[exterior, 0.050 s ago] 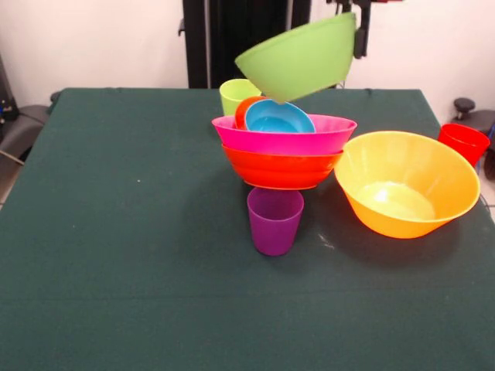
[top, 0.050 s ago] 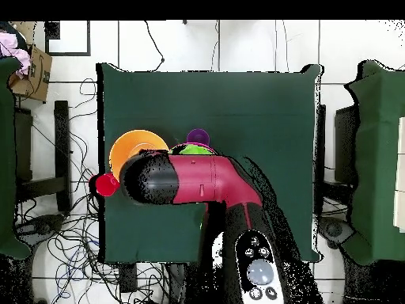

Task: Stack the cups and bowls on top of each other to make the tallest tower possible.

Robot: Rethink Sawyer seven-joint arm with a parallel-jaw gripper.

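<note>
Front view: my gripper (exterior, 0.050 s ago: 358,35) clamps rim of lime green bowl (exterior, 0.050 s ago: 298,58), held tilted in air above tower (exterior, 0.050 s ago: 285,151). Tower so far: red-orange bowl (exterior, 0.050 s ago: 282,168), pink bowl (exterior, 0.050 s ago: 285,139) in it, blue bowl (exterior, 0.050 s ago: 278,118) tipped inside. Purple cup (exterior, 0.050 s ago: 274,220) in front; large orange bowl (exterior, 0.050 s ago: 406,185) and red cup (exterior, 0.050 s ago: 462,143) beside.

Overhead view: my arm (top, 0.050 s ago: 198,180) covers tower; orange bowl, purple cup edges show.

Step, as I judge: placing. Next: level bowl, centre over pink bowl, lower, release.
</note>
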